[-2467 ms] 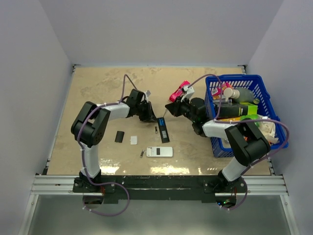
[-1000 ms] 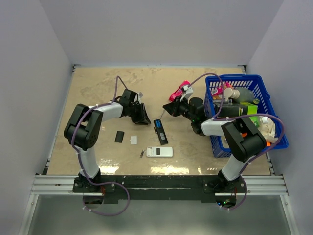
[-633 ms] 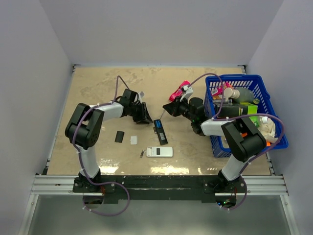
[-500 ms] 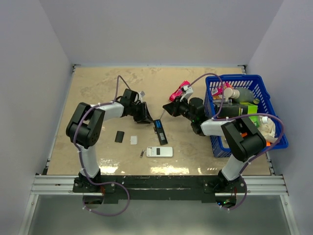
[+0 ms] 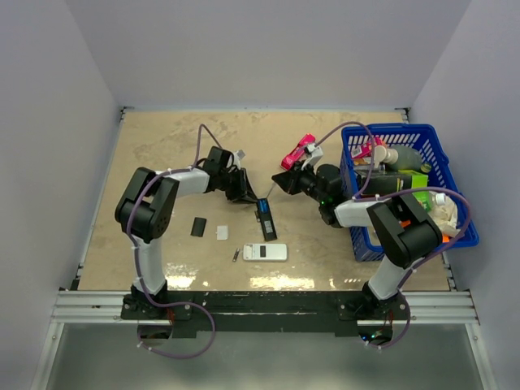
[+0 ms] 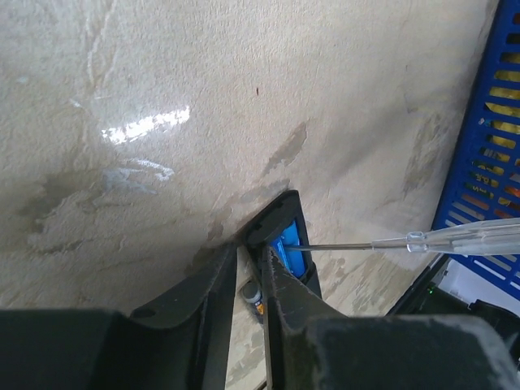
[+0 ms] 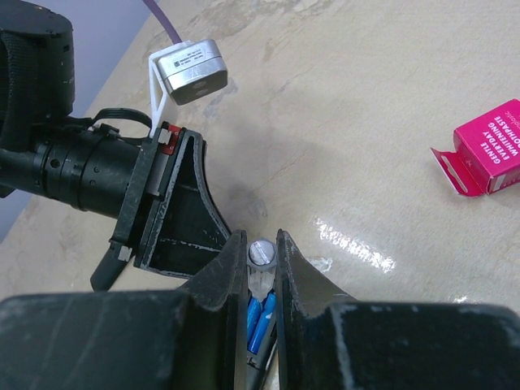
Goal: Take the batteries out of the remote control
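The black remote control (image 5: 266, 218) lies open in mid table, with two blue batteries (image 6: 290, 250) still in its bay. My left gripper (image 5: 247, 195) rests at the remote's far end, one finger against its edge. Its jaws stand a narrow gap apart, and a greyish battery (image 6: 253, 296) shows in that gap. Whether it is pinched I cannot tell. My right gripper (image 7: 262, 258) is shut on a clear-handled screwdriver (image 6: 455, 238), whose thin shaft (image 6: 349, 244) reaches onto the blue batteries (image 7: 262, 318).
A white remote (image 5: 265, 253) lies nearer the arms, with a small cell (image 5: 236, 255) beside it. A black cover (image 5: 198, 227) and a white cover (image 5: 222, 232) lie to its left. A pink box (image 5: 298, 151) and a full blue basket (image 5: 357, 236) stand on the right.
My left gripper has moved only a little, at the far end of the black remote, and its jaws have widened slightly. The right gripper and the screwdriver have hardly moved.
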Action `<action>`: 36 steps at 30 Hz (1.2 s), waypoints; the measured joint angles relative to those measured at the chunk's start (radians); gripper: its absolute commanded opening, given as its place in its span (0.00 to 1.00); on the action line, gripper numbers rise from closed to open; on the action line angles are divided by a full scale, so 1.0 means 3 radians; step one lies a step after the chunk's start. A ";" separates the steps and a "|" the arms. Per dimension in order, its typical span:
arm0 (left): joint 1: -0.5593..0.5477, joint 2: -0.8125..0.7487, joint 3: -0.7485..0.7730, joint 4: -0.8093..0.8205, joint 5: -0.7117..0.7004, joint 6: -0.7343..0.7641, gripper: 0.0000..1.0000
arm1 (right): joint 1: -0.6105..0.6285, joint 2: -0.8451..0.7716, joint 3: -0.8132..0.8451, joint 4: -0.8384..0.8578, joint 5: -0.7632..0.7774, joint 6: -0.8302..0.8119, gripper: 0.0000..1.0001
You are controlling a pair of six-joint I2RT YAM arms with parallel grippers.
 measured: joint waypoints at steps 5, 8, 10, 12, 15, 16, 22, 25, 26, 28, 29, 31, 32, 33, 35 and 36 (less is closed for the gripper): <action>-0.0010 0.0022 0.0020 -0.0015 -0.0034 -0.0008 0.18 | -0.0055 0.0074 -0.0019 0.0114 -0.0052 0.0064 0.00; -0.0010 0.0025 0.0032 -0.0051 -0.0061 -0.0029 0.17 | -0.0111 0.0126 -0.0070 0.0211 -0.0083 0.0153 0.00; -0.0013 0.0025 0.0033 -0.0061 -0.0083 -0.0034 0.16 | -0.0153 0.0150 -0.0094 0.0259 -0.0122 0.0219 0.00; -0.0014 0.0025 0.0034 -0.0066 -0.0092 -0.0038 0.16 | -0.0174 0.0154 -0.0099 0.0261 -0.0149 0.0252 0.00; -0.0017 0.0025 0.0038 -0.0080 -0.0109 -0.0041 0.16 | -0.0178 0.0154 -0.0089 0.0248 -0.0160 0.0263 0.00; -0.0018 0.0025 0.0043 -0.0085 -0.0113 -0.0041 0.16 | -0.0178 0.0154 -0.0078 0.0231 -0.0167 0.0264 0.00; -0.0023 0.0025 0.0047 -0.0095 -0.0121 -0.0039 0.16 | -0.0196 0.0154 -0.0023 0.0134 -0.0223 0.0285 0.00; -0.0023 0.0023 0.0047 -0.0095 -0.0120 -0.0039 0.16 | -0.0205 0.0149 0.0010 0.0070 -0.0239 0.0296 0.00; -0.0023 0.0023 0.0047 -0.0095 -0.0121 -0.0039 0.15 | -0.0206 0.0149 0.0027 0.0039 -0.0244 0.0300 0.00; -0.0025 0.0019 0.0047 -0.0095 -0.0126 -0.0038 0.15 | -0.0215 0.0149 0.0067 -0.0033 -0.0263 0.0313 0.00; -0.0027 0.0018 0.0047 -0.0097 -0.0128 -0.0038 0.16 | -0.0219 0.0149 0.0084 -0.0065 -0.0272 0.0317 0.00; -0.0031 0.0014 0.0047 -0.0099 -0.0139 -0.0038 0.16 | -0.0230 0.0150 0.0132 -0.0150 -0.0308 0.0323 0.00; -0.0032 0.0013 0.0047 -0.0099 -0.0141 -0.0037 0.17 | -0.0235 0.0150 0.0151 -0.0196 -0.0328 0.0323 0.00; -0.0032 0.0009 0.0046 -0.0100 -0.0145 -0.0036 0.17 | -0.0237 0.0150 0.0169 -0.0233 -0.0333 0.0323 0.00; -0.0036 0.0004 0.0041 -0.0099 -0.0151 -0.0036 0.17 | -0.0237 0.0150 0.0203 -0.0303 -0.0343 0.0324 0.00; -0.0036 0.0000 0.0037 -0.0098 -0.0159 -0.0036 0.17 | -0.0237 0.0150 0.0223 -0.0337 -0.0350 0.0324 0.00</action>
